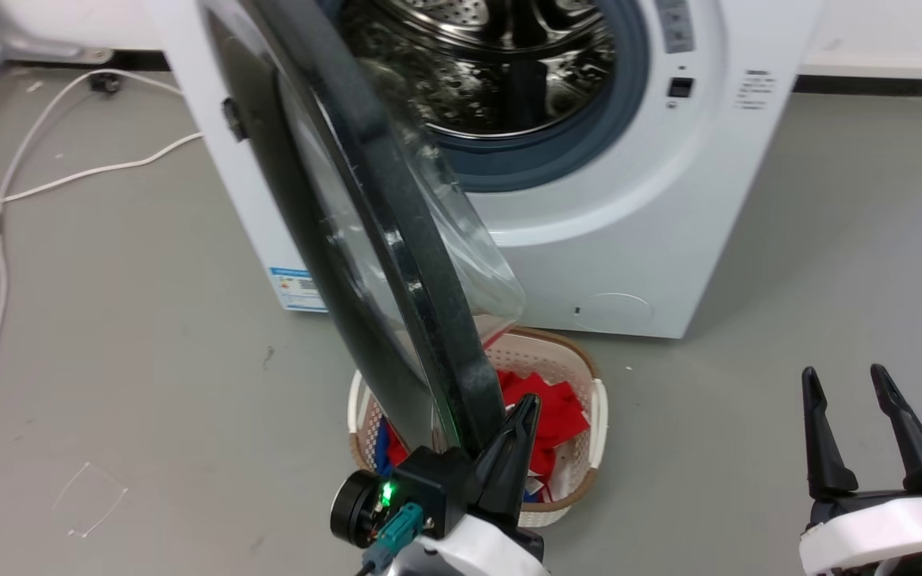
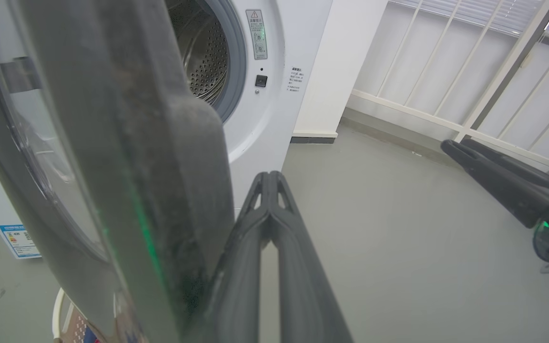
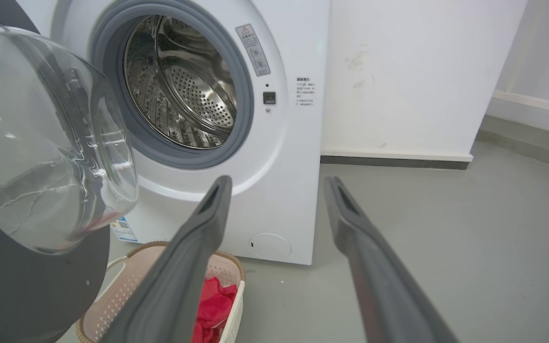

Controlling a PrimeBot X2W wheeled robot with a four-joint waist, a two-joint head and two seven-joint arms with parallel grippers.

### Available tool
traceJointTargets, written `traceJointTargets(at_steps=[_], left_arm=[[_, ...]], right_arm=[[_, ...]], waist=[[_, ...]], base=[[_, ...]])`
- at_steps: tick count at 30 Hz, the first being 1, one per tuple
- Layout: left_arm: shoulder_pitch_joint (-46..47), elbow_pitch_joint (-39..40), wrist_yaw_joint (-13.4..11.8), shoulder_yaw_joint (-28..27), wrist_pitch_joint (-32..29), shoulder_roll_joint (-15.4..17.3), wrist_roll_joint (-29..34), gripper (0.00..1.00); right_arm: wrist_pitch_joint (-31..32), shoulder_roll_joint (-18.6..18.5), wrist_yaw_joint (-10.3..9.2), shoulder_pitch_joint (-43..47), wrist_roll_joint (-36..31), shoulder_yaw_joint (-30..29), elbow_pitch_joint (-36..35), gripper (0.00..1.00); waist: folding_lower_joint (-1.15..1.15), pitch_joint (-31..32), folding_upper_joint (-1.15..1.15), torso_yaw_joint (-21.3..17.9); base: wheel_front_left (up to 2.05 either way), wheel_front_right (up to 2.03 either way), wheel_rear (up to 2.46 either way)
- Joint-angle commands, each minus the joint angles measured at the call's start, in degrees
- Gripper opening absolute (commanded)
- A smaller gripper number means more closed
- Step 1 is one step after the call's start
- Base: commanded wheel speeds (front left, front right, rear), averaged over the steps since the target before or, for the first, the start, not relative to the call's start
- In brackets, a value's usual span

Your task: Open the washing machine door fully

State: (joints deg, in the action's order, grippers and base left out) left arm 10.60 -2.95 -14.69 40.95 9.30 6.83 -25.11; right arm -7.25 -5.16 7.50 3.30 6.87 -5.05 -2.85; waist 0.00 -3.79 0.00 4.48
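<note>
Head view, notes, big to small.

- Washer (image 1: pixel 629 240): white front-loader, drum (image 1: pixel 493 72) exposed.
- Door (image 1: pixel 397 240): hinged on the washer's left side. It stands about half open, swung out in front of the washer, nearly edge-on to the head camera. Not yet fully open.
- Basket (image 1: pixel 565 360): on the floor just in front of the washer, beneath the door's free edge, with red cloth (image 1: pixel 545 404) inside.
- Left gripper (image 1: pixel 527 404): in front of the washer at the door's free edge, on the drum side of the rim. The left wrist view shows its fingers pressed tip to tip with nothing between them, lying along the rim.
- Right gripper (image 1: pixel 843 372): in front of the washer and well off to its right. Jaws apart, empty.
- Cable (image 1: pixel 69 176): on the floor left of the washer.

Risks, as I judge them:
- The closed fingers only push and have no grip on the door. The rim is glossy and rounded, so they could slide off and the door could stop short or drift back.
- The left arm sits low over the basket, and following the door's arc could clip or drag it.
- Pushing past the hinge's limit would strain the hinge.
</note>
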Motion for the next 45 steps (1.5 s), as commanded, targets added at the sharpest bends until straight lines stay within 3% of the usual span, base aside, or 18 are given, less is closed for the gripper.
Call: traceJointTargets(at_steps=[1, 16, 27, 36, 45], left_arm=[[-0.6, 0.3, -1.0, -0.8, 0.1, 1.1, -0.1, 0.0], [-3.4, 3.4, -5.4, -7.7, 3.6, 3.6, -1.5, 0.0], [-5.4, 3.6, -7.3, -18.3, 5.6, 7.6, -4.3, 0.0], [-4.4, 0.8, -4.6, -29.8, 6.0, 10.5, -7.8, 0.0], [-1.3, -3.2, 0.0, -39.7, 5.9, 13.1, -5.7, 0.0]], right_arm=[[0.1, -0.1, -0.01, 0.9, -0.5, -0.4, -0.8, 1.0], [2.9, 1.1, -0.01, 1.8, -2.0, -2.0, -4.9, 1.0], [3.8, 1.1, -0.01, 0.9, -1.8, -1.6, -5.8, 1.0], [4.5, 0.7, -0.01, 0.0, -1.4, -1.4, -6.6, 1.0], [4.8, -0.2, -0.01, -1.4, -0.7, -1.1, -7.0, 1.0]], waist=[[0.0, -0.1, 0.0, 2.6], [0.0, -0.1, 0.0, 14.0], [0.0, -0.8, 0.0, 15.5], [0.0, -3.0, 0.0, 13.5], [0.0, -6.6, 0.0, 11.0]], base=[[0.0, 0.0, 0.0], [0.0, 0.0, 0.0], [0.0, 0.0, 0.0], [0.0, 0.0, 0.0], [0.0, 0.0, 0.0]])
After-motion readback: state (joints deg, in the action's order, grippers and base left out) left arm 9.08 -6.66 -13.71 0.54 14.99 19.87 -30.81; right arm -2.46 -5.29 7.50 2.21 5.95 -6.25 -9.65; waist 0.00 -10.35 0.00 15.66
